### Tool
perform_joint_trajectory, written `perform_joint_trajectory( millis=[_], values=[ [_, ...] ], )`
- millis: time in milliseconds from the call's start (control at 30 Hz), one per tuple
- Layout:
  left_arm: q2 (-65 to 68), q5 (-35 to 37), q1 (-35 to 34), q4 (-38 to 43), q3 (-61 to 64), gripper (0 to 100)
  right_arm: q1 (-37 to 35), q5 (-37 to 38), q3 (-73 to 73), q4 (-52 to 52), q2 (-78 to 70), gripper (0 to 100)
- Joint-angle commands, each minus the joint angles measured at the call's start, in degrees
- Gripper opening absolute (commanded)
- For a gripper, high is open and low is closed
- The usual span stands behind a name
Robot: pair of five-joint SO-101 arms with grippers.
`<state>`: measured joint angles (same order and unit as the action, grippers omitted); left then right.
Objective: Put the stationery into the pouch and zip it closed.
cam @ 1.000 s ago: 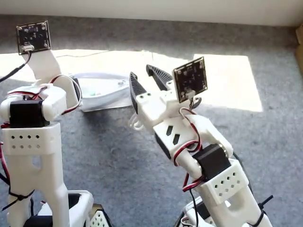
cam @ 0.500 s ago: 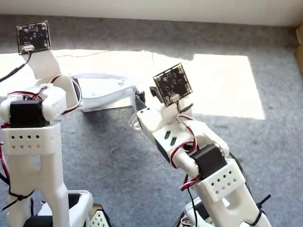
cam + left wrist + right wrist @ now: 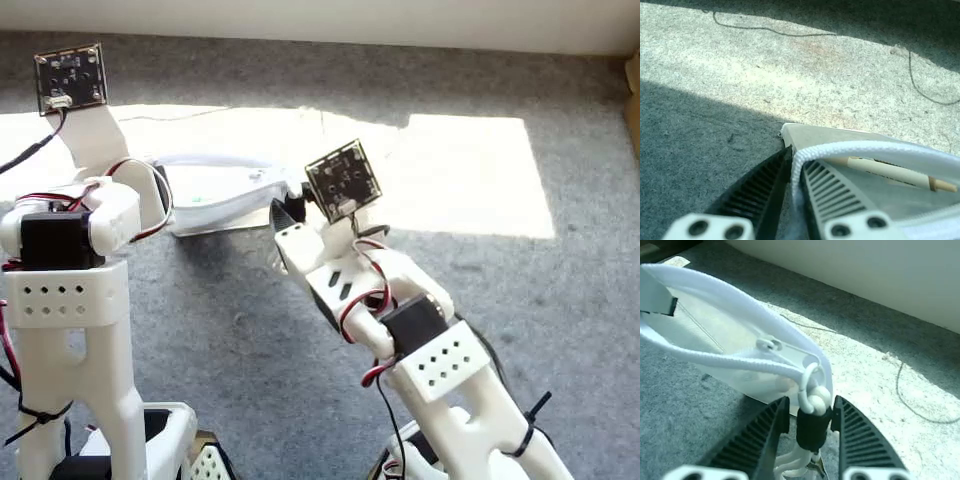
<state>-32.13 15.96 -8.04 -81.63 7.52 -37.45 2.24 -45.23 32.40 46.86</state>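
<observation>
Clamping at one end of the pouch [image 3: 215, 200], which is held up above the grey carpet [image 3: 230, 320] between the two arms. Left gripper [image 3: 791, 156]: jaws pressed together on the pouch's white corded edge [image 3: 865, 147] at one corner. A cream pen [image 3: 890, 169] lies inside, seen through the clear wall. Right gripper [image 3: 810, 402]: jaws part open around the black pull tab [image 3: 812, 427] and its knotted white cord loop [image 3: 809, 382] at the pouch's opposite end. One pad looks to touch the tab and the other sits just beside it, not yet pinching it. Pouch mouth appears agape along the top. Judged step: zip closing, not yet done. Risks: the tab slipping out on the pull, since it sits near the fingertips; the cord loop stretching while the slider stays put; the left hold giving way, so the whole pouch drags along instead of zipping; the pen riding up and catching in the zip line.
</observation>
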Motion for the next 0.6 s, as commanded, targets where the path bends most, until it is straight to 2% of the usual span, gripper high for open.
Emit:
perform_joint_trajectory(
  millis=[0, 200, 333, 567],
  values=[
    [-0.04, -0.53, -0.75, -0.18, -0.48, 1, -0.48, 0.7, 0.57, -2.33, -0.22, 12.4],
    [0.04, -0.53, -0.75, -0.18, -0.48, 1, -0.4, 0.7, 0.48, -2.33, -0.22, 11.8],
    [0.04, -0.53, -0.75, -0.18, -0.48, 1, 1.19, 0.7, 0.48, -2.24, -0.22, 0.2],
    [0.04, -0.53, -0.75, -0.18, -0.48, 1, 3.21, 0.7, 0.75, 2.59, -0.13, 0.5]
  ],
)
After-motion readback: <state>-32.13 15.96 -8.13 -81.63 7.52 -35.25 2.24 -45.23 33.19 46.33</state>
